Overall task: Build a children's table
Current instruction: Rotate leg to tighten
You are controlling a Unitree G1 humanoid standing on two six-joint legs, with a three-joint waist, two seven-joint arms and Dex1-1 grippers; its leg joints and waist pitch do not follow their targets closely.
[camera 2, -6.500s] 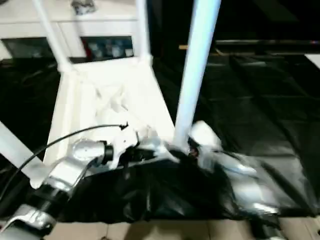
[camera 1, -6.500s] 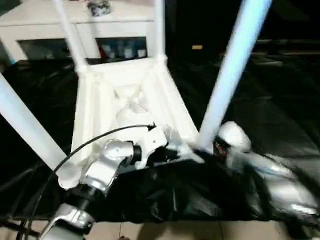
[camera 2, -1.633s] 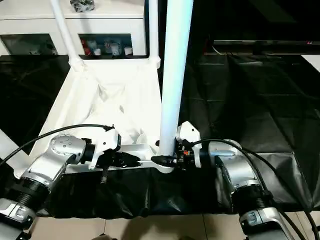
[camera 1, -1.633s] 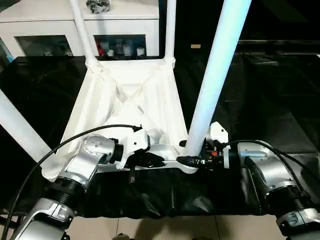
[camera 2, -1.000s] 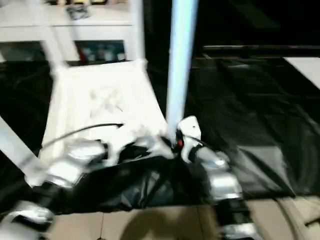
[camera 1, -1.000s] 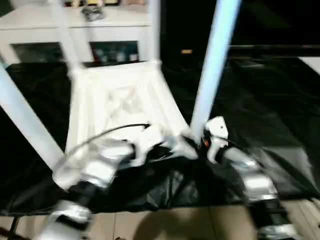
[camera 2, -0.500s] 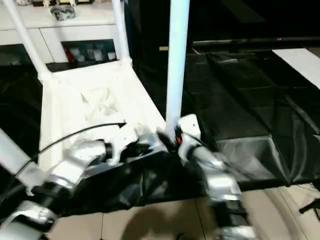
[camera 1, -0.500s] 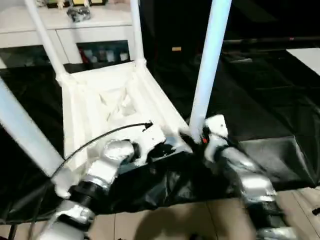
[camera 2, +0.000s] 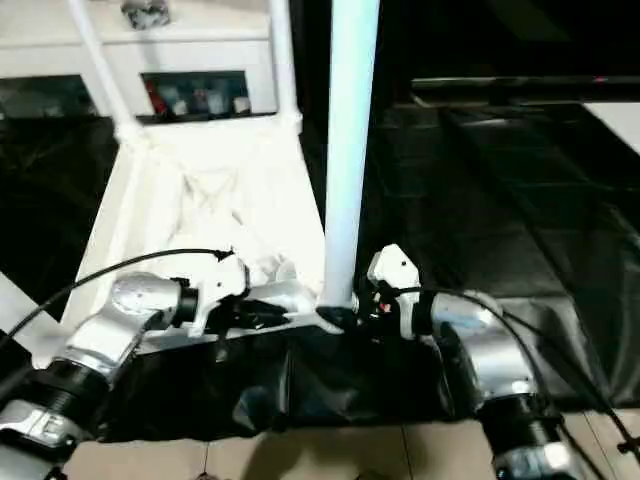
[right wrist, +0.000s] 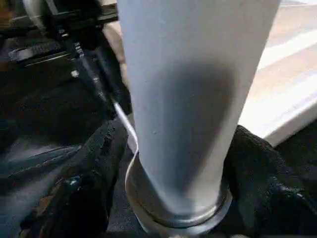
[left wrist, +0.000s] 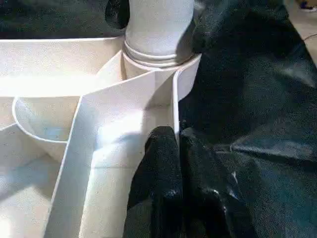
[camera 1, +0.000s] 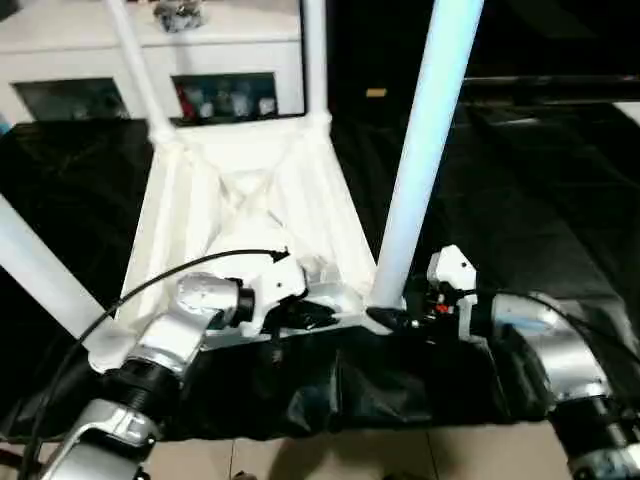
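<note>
Head views: the tabletop [camera 1: 250,215] lay underside up on black sheeting [camera 1: 520,200], legs standing in its sockets. It looked light, stiff and smooth.

Left wrist view: the left gripper [left wrist: 171,148] pinched the tabletop's near rim.

Right wrist view: the right gripper [right wrist: 173,163] clasped the near right leg [right wrist: 193,89] just above its socket, judged the surest hold.

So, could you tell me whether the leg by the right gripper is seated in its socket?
Seated, it appears: the leg stands upright with its flared end in the corner socket, right gripper around its base.
</note>
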